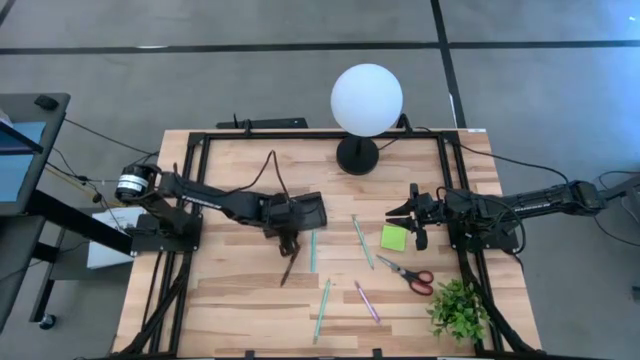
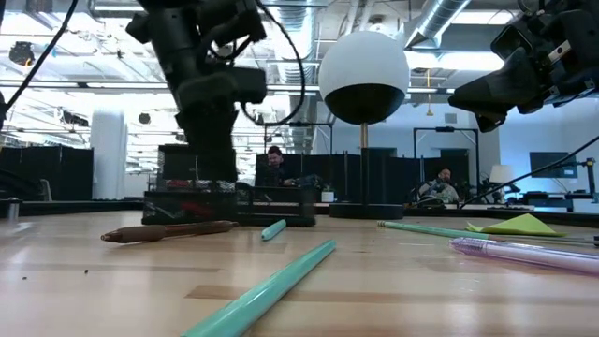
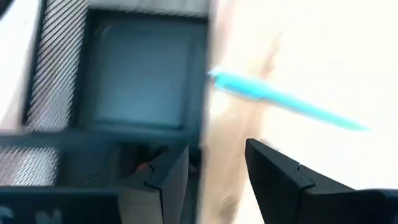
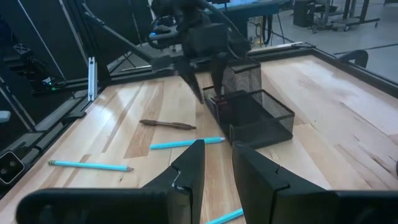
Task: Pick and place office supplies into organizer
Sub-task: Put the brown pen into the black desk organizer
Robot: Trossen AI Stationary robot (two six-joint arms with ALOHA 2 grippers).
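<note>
Open-plan lab: exposed ceiling ducts, seated people.

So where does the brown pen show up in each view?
High: brown pen just below the black organizer.
Low: left, in front of the organizer.
Left wrist: not in it.
Right wrist: centre-left.
Shared landmark: the organizer.

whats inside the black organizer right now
Little is visible: the left gripper hovers open over the organizer, hiding much of it from above. Its large mesh compartment looks empty; something small and red shows in another. The rest is covered.
</note>
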